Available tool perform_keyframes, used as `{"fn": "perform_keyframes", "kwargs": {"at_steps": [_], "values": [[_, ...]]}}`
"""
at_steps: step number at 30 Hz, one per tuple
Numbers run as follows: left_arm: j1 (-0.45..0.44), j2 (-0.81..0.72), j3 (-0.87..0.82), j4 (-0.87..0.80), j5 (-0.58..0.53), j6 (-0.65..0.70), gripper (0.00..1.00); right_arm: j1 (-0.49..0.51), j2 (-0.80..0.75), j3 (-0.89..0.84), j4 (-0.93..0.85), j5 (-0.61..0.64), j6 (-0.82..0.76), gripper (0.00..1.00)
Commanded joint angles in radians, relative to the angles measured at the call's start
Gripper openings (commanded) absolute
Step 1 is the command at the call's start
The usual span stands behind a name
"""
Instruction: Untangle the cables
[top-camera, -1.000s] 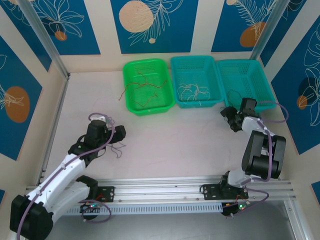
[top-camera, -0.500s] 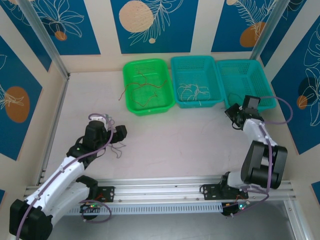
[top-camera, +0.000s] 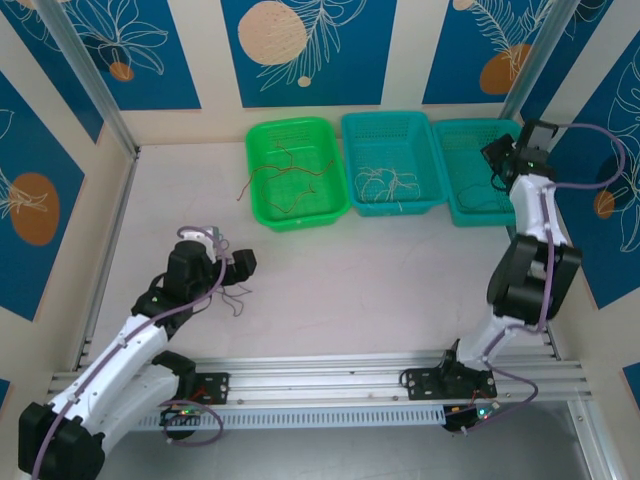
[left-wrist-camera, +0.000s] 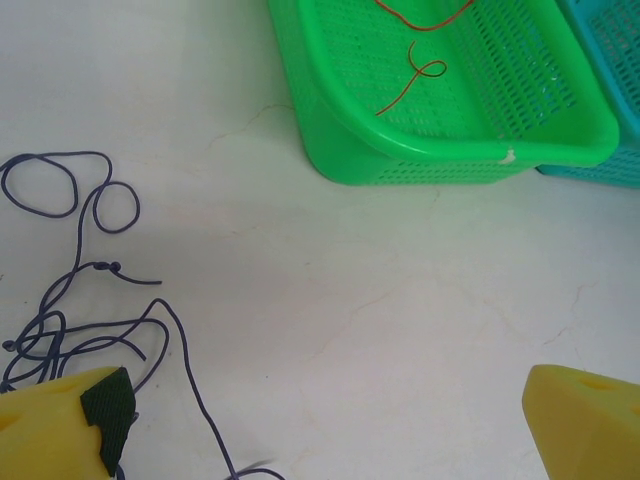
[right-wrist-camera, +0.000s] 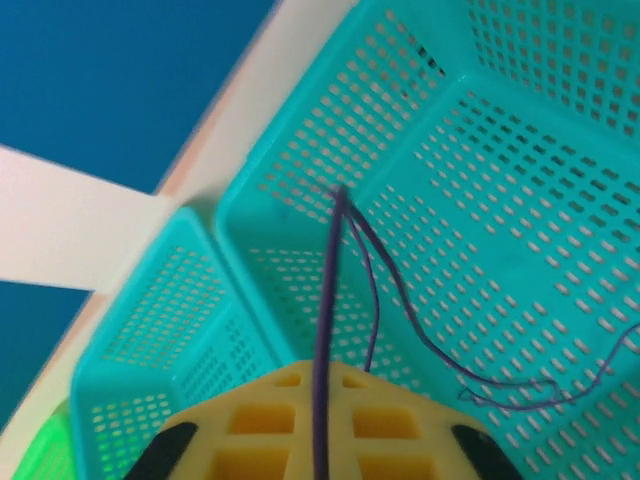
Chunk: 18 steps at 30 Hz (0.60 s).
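Note:
A tangle of dark purple cables lies on the table beside my left gripper, which is open, its yellow fingers spread wide with nothing between them. From above, that tangle sits just in front of the left gripper. My right gripper is shut on a dark purple cable and hangs over the right teal basket. The cable's loose end trails down into that basket. Red-orange cables lie in the green basket, and whitish cables lie in the middle teal basket.
The three baskets stand side by side at the back of the table. The green basket's front wall is close ahead of the left gripper. Walls enclose the table on the left, back and right. The right gripper is near the right wall.
The right arm has swung from the table in front of the right teal basket up and back over that basket, carrying the purple cable. The left arm has barely moved.

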Motion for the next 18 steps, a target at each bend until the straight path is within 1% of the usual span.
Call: {"fn": "perform_keyframes", "kwargs": {"at_steps": [1, 2, 3, 6, 9, 12, 14, 16, 18], "values": [[0.009, -0.038, -0.015, -0.028, 0.015, 0.003, 1.0, -0.009, 0.183, 0.217, -0.234, -0.11, -0.017, 0.63], [0.01, -0.045, -0.013, -0.036, 0.013, 0.009, 1.0, -0.008, 0.211, 0.265, -0.293, -0.111, -0.017, 0.94], [0.01, -0.049, -0.013, -0.044, 0.01, 0.013, 1.0, -0.007, 0.208, 0.263, -0.296, -0.114, -0.017, 1.0], [0.01, -0.057, -0.015, -0.062, -0.005, 0.018, 1.0, -0.007, 0.109, 0.134, -0.192, -0.153, 0.006, 1.0], [0.01, -0.041, -0.015, -0.067, -0.034, 0.0, 1.0, -0.003, 0.01, 0.023, -0.144, -0.18, 0.039, 1.0], [0.01, -0.007, -0.002, -0.092, -0.092, -0.051, 1.0, 0.013, -0.12, -0.106, -0.084, -0.2, 0.045, 1.0], [0.012, 0.016, 0.009, -0.102, -0.107, -0.068, 0.99, 0.029, -0.215, -0.199, -0.049, -0.233, 0.039, 1.0], [0.013, 0.036, 0.015, -0.111, -0.128, -0.078, 0.98, 0.058, -0.307, -0.283, -0.019, -0.281, 0.024, 0.99], [0.015, 0.063, 0.028, -0.133, -0.168, -0.095, 0.98, 0.118, -0.427, -0.379, 0.009, -0.332, -0.013, 0.98]]}}
